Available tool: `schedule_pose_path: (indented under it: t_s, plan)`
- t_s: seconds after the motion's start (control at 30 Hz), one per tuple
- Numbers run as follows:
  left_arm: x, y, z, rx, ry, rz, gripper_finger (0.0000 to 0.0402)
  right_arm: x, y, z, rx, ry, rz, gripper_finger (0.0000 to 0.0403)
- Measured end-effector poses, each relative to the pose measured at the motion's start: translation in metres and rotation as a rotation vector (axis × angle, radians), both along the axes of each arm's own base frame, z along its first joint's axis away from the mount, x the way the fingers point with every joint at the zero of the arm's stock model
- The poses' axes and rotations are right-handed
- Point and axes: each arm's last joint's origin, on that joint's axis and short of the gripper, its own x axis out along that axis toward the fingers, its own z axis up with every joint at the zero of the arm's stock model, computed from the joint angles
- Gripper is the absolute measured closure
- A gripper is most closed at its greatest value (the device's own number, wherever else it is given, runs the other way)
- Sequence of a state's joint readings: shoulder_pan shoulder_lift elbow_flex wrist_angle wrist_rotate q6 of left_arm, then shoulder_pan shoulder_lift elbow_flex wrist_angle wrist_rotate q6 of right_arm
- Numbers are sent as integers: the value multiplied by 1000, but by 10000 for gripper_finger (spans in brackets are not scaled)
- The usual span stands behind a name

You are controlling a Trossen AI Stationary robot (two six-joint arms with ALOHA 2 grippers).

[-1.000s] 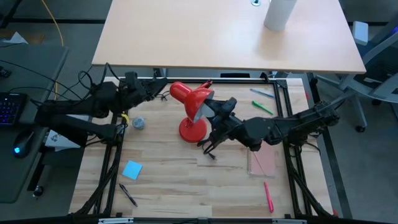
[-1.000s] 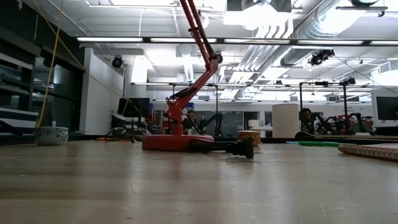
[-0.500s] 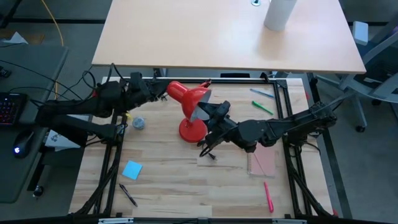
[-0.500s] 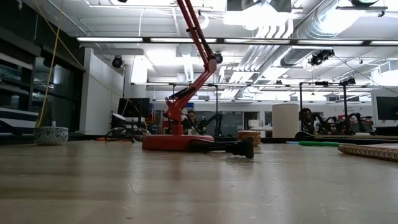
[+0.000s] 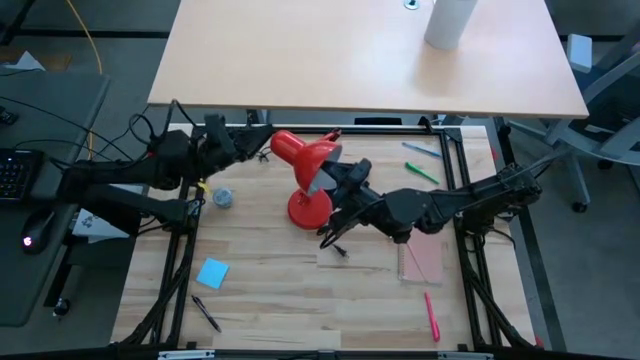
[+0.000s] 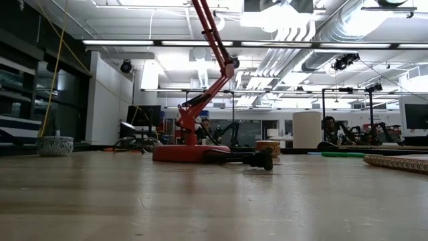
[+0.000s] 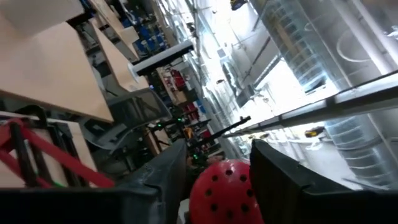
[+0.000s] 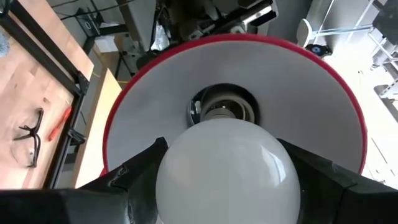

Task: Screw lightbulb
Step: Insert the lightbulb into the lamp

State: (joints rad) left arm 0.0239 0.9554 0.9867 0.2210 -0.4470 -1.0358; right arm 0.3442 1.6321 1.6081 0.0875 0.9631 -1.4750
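Observation:
A red desk lamp stands on its round base (image 5: 310, 209) mid-table; its arm (image 6: 212, 47) rises out of the low view. Its shade (image 5: 308, 157) lies tipped on its side, mouth toward the table's right. My right gripper (image 5: 333, 183) is at the shade's mouth, shut on the white lightbulb (image 8: 227, 171). The bulb is in front of the socket (image 8: 222, 109); its screw base is hidden behind its globe. My left gripper (image 5: 260, 151) is at the shade's closed rear end, shut on the shade. Neither gripper shows in the low view. My left gripper pinches the shade's red vented rear cap (image 7: 227, 193) between its two fingers, one on each side. It comes about level from the table's left. The shade stays up on the lamp's arm, tipped sideways. My right gripper pinches the bulb's round globe (image 8: 180, 168) between its two fingers, one on each side. It comes from the table's right, slanting up into the shade's mouth. The bulb is clear of the table, its base end toward the socket; whether the base is in the socket is hidden.
Black eyeglasses (image 5: 338, 246) lie just near the lamp base. A grey bowl (image 5: 222, 198), a blue note (image 5: 212, 272) and a pen (image 5: 206, 313) lie left. A green marker, a blue marker, a pink pad (image 5: 422, 258) and a red pen (image 5: 432, 316) lie right.
My right gripper has gone a little toward the table's left with the bulb, closer into the shade's mouth. My left gripper has gone a little toward the right, up against the shade's rear. The lamp's arm and shade have swayed slightly.

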Motion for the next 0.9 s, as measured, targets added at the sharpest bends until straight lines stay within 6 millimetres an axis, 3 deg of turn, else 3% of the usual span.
schedule_pose_path:
  t_s: [0.27,0.9]
  plan:
    - [0,-14,-3,3,43,97,294,1,-4,0,1,-2,-12,139]
    - [23,-24,-3,-40,-69,132,296,1,-4,1,2,-8,-1,139]
